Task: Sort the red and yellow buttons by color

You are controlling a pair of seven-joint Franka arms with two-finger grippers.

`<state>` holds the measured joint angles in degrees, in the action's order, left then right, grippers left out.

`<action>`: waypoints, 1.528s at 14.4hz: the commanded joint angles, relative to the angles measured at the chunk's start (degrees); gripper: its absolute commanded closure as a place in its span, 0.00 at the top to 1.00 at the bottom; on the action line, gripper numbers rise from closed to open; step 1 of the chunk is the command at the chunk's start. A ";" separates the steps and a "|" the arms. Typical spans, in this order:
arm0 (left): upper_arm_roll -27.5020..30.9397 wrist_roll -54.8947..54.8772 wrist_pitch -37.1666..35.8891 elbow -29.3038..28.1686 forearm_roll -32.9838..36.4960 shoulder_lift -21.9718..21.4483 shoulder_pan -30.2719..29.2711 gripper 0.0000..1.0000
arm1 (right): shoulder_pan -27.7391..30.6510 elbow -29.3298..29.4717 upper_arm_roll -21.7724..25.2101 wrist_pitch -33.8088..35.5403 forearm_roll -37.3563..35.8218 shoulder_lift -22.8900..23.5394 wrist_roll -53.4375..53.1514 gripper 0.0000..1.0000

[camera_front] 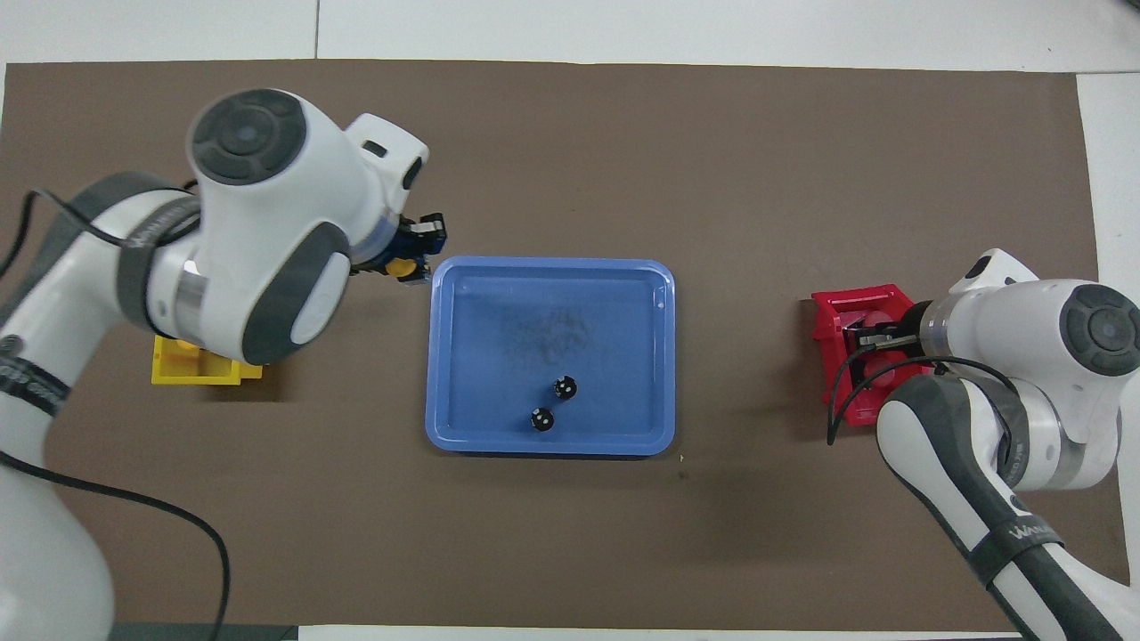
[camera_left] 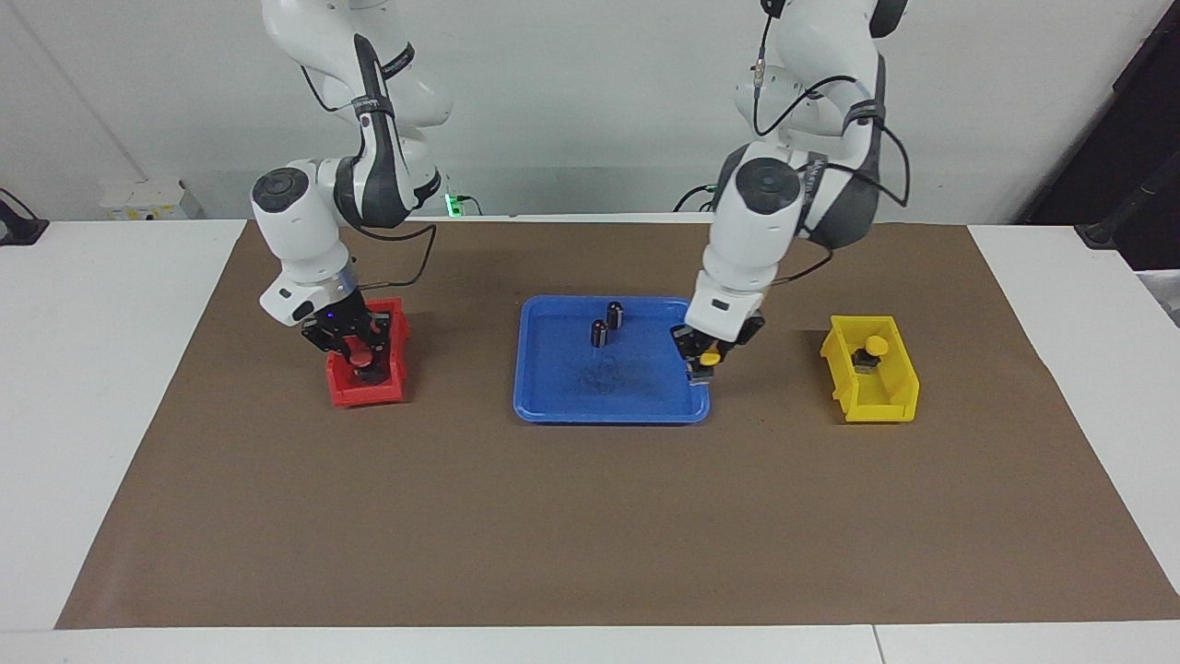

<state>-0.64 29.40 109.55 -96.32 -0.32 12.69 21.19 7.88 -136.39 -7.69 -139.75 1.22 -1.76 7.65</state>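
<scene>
The left hand (camera_left: 708,360) grips a yellow button (camera_left: 709,357) above the blue tray's (camera_left: 553,406) edge at the left arm's end. A second yellow button (camera_left: 872,350) sits in the yellow bin (camera_left: 876,401). The right hand (camera_left: 361,355) is low in the red bin (camera_left: 367,392), opening to release a red button (camera_left: 362,356). Two dark cylinders (camera_left: 607,325) stand in the tray.

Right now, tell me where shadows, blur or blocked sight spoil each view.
Facing view: even light, soft shadows beside the blue tray and yellow bin; the right end effector hides the red bin's contents. Overhead view: the left arm looms large and soft-edged, covering most of the yellow bin; its end effector shows a yellow button.
</scene>
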 commanded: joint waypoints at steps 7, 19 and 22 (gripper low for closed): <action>-0.42 -33.07 1.35 -2.89 2.52 -2.40 -19.94 0.02 | 1.09 12.62 -0.57 15.79 1.15 0.62 5.36 0.56; -0.42 -34.84 15.77 -20.04 2.43 -6.45 -21.80 0.02 | 2.23 44.29 1.72 53.88 -3.23 -0.35 5.36 1.00; -0.42 -34.67 20.86 -22.41 2.43 -5.49 -21.80 0.02 | 2.49 44.81 1.98 54.49 -4.56 -0.17 5.36 1.00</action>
<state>-0.74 -5.00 126.46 -115.30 1.07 8.51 -0.19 9.43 -93.25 -5.28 -86.51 -2.47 -3.25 11.54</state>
